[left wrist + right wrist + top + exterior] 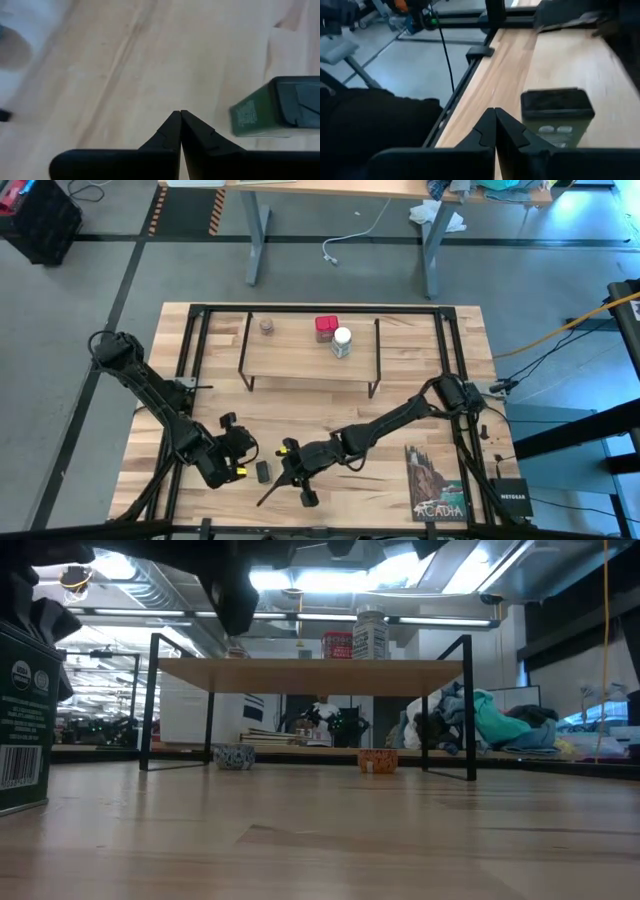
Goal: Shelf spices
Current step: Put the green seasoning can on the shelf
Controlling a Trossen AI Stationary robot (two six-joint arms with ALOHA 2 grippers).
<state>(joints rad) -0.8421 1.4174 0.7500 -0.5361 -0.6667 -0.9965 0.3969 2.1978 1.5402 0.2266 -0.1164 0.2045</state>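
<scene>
On the light-wood shelf [310, 358], at the table's far middle, stand a tan-grey jar [266, 326], a red tin [325, 328] and a white-capped jar [342, 342]. A dark green tin [263, 471] stands on the table near the front edge, large at the low view's left edge [20, 720]. My left gripper [180, 112] is shut just left of the tin [280, 107], touching nothing. My right gripper [495, 111] is shut beside the tin [557, 112] on its near right, also touching nothing.
A black metal frame [200, 360] runs round the tabletop. An Acadia booklet [436, 483] and a black box [510, 492] lie at the near right. Below the shelf's plank the low view shows a small bowl [234, 756] and an orange thing [378, 761].
</scene>
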